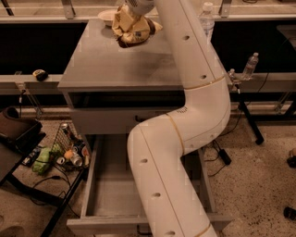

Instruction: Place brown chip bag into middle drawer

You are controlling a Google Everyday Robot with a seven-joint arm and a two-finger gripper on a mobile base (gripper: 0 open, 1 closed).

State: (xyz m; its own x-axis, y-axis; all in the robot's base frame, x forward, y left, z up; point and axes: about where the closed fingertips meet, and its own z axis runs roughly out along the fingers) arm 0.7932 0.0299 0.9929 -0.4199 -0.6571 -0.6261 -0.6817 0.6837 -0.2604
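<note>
The brown chip bag point(131, 28), wrinkled with tan and dark-brown print, hangs from my gripper point(133, 9) at the top of the camera view. The gripper is shut on the bag's top and holds it just above the back part of the grey cabinet top point(106, 60). The middle drawer point(111, 192) stands pulled out at the bottom of the cabinet, with its plain grey floor showing. My white arm point(185, 139) crosses in front of the drawer and hides its right half. A shallower grey drawer point(106, 122) above it is closed.
A pale dish-like object point(107, 16) lies at the back of the cabinet top. Water bottles stand at the back right point(206, 18) and on the right ledge point(251, 65). A wire basket with cans point(69, 149), a green item point(44, 159) and a dark bag point(16, 132) lie on the floor at left.
</note>
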